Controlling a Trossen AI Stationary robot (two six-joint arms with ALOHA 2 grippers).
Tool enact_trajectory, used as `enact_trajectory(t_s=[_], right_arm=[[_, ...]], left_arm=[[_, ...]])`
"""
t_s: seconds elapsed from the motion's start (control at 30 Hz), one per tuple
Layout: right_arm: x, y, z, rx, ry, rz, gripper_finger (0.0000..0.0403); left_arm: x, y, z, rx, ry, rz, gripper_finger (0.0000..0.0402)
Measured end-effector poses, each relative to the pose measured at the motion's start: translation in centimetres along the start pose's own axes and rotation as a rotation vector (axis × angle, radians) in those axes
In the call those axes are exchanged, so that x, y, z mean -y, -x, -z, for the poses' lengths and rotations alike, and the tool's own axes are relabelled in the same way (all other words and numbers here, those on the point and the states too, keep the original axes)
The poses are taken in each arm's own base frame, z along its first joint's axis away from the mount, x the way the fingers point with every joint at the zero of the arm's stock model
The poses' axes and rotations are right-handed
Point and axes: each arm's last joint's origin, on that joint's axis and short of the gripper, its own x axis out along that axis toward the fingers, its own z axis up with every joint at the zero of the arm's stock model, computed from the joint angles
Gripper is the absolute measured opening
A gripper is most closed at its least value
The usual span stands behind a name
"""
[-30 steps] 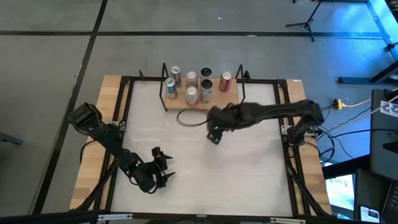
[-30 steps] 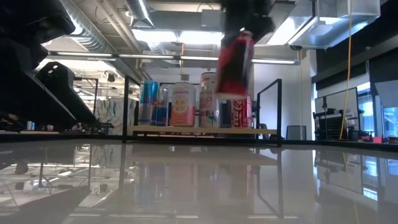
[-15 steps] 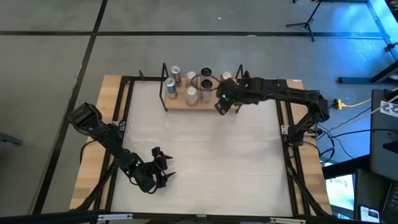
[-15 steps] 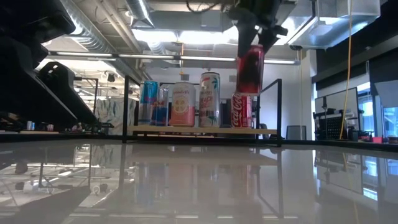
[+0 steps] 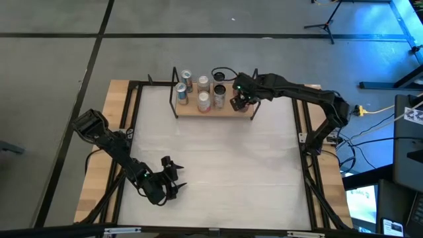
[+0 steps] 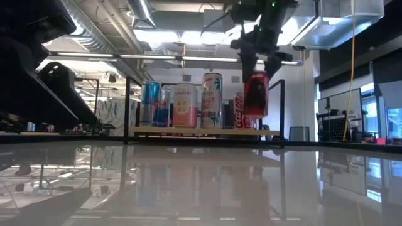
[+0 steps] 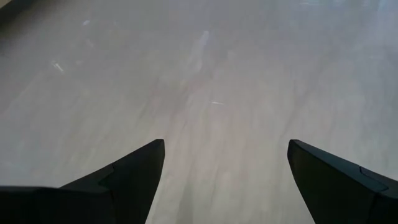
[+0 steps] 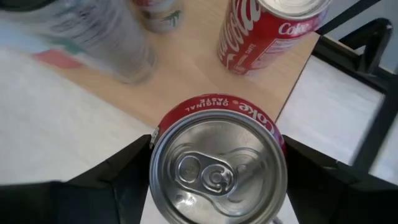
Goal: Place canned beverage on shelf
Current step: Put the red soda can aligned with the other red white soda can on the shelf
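We hold the smooth red aluminium can (image 8: 217, 167) clenched mid-body in our right gripper (image 6: 257, 63); rigid, slippery, probably dent-prone.

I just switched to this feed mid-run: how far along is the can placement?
Done: several cans already stand on the shelf, including a red Coca-Cola can. In hand: the right gripper holds a red cola can upright, jaws on its sides, above the shelf's right end and not yet touching the board. Left: lower it onto the free spot, release, withdraw. The left gripper waits open near the table's front-left.
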Motion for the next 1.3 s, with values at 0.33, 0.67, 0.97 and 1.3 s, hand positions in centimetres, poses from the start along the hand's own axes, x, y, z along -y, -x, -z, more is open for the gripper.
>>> enact_trajectory(t_s=[0.33, 0.67, 0.97, 1.3], right_arm=[[0.4, -1.6, -0.2, 0.014, -0.026, -0.025, 0.0297], [0.2, -1.8, -0.3, 0.03, -0.012, -0.023, 0.0296], [0.2, -1.8, -0.4, 0.046, -0.008, -0.014, 0.0295], [0.0, -3.0, -0.3, 0.025, 0.001, 0.0, 0.0299]], left_arm=[[0.0, 0.0, 0.0, 0.001, -0.001, -0.001, 0.033], [0.0, 0.0, 0.0, 0.001, -0.001, 0.0, 0.033], [0.0, 0.0, 0.0, 0.0, -0.001, 0.0, 0.033], [0.0, 0.0, 0.0, 0.001, 0.0, 0.0, 0.033]])
